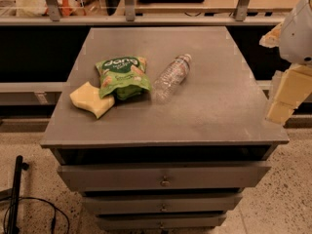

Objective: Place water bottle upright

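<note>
The water bottle (172,77) lies flat on the tabletop (219,116); uprighting has not begun. The tool (285,99) hovers at 3 o'clock, well apart, and it is fully open.

Dim, warm light from above; faint sheen on the table (214,106); the gripper (286,94) glows pale at the right edge.

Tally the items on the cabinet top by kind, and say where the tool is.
Water bottle, lying on its side: 1
Green snack bag: 1
Yellow sponge: 1
Total: 3
Tool: hanging past the right edge of the cabinet top, touching none.
</note>
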`<state>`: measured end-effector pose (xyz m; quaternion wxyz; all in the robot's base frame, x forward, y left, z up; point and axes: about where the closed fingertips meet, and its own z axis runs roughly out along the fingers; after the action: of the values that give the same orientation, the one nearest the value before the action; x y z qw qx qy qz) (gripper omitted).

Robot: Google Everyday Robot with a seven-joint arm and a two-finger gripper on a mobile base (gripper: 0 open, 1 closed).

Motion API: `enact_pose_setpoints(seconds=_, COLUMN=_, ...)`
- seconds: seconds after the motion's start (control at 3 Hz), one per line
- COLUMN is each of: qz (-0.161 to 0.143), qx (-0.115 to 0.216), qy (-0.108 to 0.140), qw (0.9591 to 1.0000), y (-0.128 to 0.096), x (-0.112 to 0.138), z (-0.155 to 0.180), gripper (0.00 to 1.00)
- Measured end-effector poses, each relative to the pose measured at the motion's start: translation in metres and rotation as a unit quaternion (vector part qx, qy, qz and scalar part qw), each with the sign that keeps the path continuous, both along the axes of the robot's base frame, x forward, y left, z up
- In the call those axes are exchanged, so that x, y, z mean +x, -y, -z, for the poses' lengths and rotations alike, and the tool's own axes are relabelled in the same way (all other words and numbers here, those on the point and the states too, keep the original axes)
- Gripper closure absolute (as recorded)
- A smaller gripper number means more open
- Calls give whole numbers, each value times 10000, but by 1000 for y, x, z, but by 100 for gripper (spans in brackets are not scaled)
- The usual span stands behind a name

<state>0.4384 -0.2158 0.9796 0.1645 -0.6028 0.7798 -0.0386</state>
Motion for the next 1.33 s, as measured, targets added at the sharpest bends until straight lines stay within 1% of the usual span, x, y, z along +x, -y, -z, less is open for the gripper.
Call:
enact_pose_setpoints(seconds=0.33, qz=0, qx=0, qy=1, qw=10000, y=0, x=0, z=0, gripper=0)
enact_pose_setpoints(seconds=0.67, qz=229, qx=390, qy=11, qw=9990, y=-10, x=19, z=-4, gripper=0)
enact_pose_setpoints(seconds=1.0, qz=644, qx=768, qy=-139, qw=9949, y=-24, x=49, z=-5, gripper=0)
enact_pose_setpoints(seconds=1.33, qz=1299, qx=1012, qy=-505, qw=9850, y=-35, x=77, z=0, gripper=0)
